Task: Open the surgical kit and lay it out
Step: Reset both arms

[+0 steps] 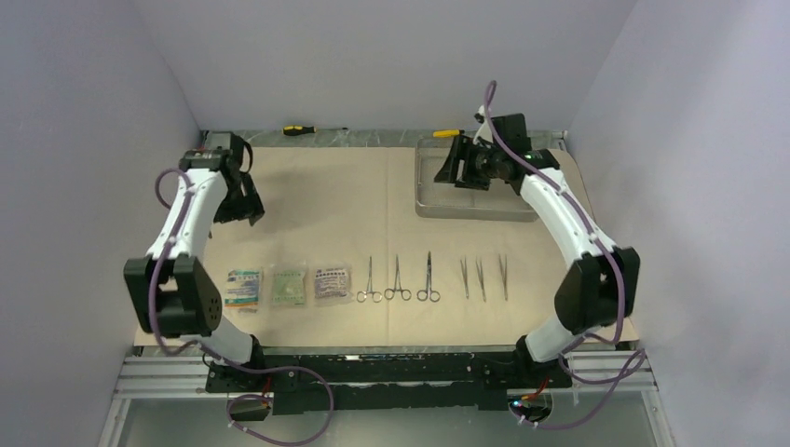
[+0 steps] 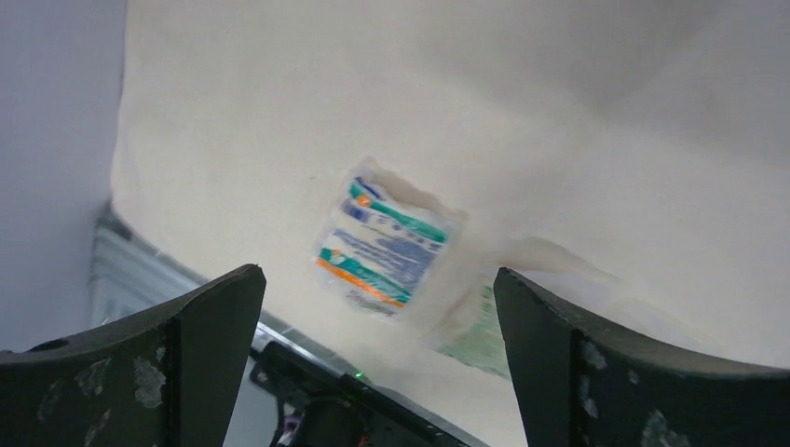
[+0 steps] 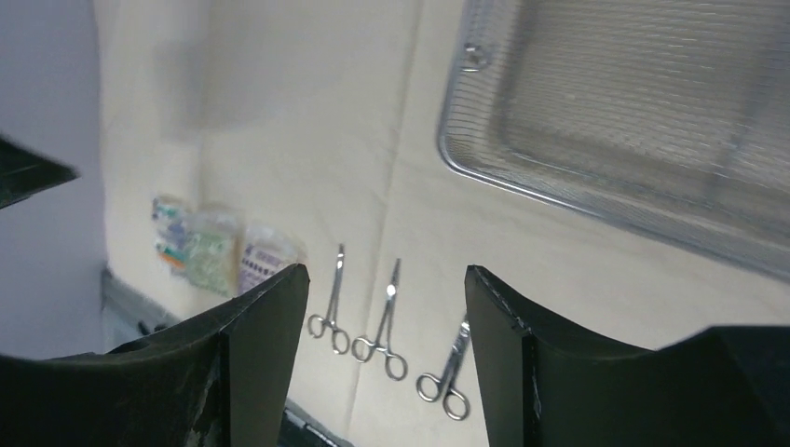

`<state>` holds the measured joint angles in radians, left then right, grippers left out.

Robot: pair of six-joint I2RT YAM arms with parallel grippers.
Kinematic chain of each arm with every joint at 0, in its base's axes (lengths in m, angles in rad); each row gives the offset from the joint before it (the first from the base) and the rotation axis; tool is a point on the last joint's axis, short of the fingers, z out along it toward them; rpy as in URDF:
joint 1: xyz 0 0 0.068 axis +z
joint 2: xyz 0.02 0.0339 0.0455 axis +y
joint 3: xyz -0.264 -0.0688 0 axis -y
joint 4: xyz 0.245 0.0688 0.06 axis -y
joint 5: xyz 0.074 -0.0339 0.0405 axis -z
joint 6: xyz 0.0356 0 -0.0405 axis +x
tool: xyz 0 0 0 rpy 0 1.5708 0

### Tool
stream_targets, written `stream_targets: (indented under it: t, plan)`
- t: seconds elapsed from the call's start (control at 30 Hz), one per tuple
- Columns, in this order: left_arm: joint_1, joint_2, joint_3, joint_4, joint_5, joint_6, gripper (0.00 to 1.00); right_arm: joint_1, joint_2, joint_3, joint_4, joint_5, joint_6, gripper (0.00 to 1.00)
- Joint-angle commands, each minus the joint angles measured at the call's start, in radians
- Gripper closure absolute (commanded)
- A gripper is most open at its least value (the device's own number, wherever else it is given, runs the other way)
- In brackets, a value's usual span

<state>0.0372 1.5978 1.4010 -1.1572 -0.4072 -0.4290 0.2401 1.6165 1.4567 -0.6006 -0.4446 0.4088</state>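
Reading layout as done: clamps, tweezers and packets sit in a row lower centre on cloth, tray upper right. Left end effector and right end effector wide open, empty. Steel is stiff and slippery, so pinch mid-shank.

Legible text: none.

Printed items: three packets in a row near the front edge of the counter, toward its left corner.
- Left packet: teal and orange bands, blue lettering, too blurred to read.
- Middle packet: green print, unreadable.
- Right packet: dark header line above a purplish block, too small to read.
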Motion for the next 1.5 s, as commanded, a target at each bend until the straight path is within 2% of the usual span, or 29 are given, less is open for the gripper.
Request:
stream_targets:
  t: [0.0,0.1,0.17,0.2,0.3,0.43,0.57,0.67,0.97,1.17,1.47]
  plan:
    - [0.001,-0.201,0.109,-0.015,0.230,0.043,0.01,-0.022,-0.221,-0.036,-0.094,0.287,0.005,0.32]
    - [0.000,-0.332,0.119,0.011,0.344,0.040,0.01,-0.023,-0.374,-0.088,-0.171,0.516,0.012,0.25]
    - [0.001,-0.396,0.127,0.004,0.392,0.037,0.00,-0.023,-0.488,-0.110,-0.228,0.673,0.016,0.07]
    - [0.001,-0.422,0.135,-0.009,0.405,0.035,0.01,-0.024,-0.543,-0.112,-0.262,0.736,0.021,0.02]
    - [-0.001,-0.512,0.153,-0.050,0.436,0.032,0.00,-0.024,-0.711,-0.120,-0.342,0.867,0.002,0.00]
    - [-0.001,-0.617,0.193,-0.114,0.409,-0.057,0.01,-0.023,-0.900,-0.096,-0.443,0.980,-0.015,0.00]
    - [-0.001,-0.714,0.243,-0.203,0.410,-0.093,0.01,-0.023,-0.995,-0.013,-0.566,1.038,-0.005,0.00]
    - [-0.001,-0.770,0.303,-0.302,0.343,-0.113,0.01,-0.024,-1.056,0.038,-0.637,1.068,0.032,0.00]
    - [0.000,-0.867,0.525,-0.510,0.241,-0.067,0.00,-0.024,-1.161,0.152,-0.702,1.110,0.054,0.00]
    - [0.000,-0.947,0.582,-0.523,0.266,-0.044,0.00,-0.024,-1.188,0.209,-0.704,1.087,0.014,0.00]
    - [0.000,-0.978,0.612,-0.520,0.259,-0.010,0.01,-0.024,-1.244,0.171,-0.747,0.984,0.068,0.00]
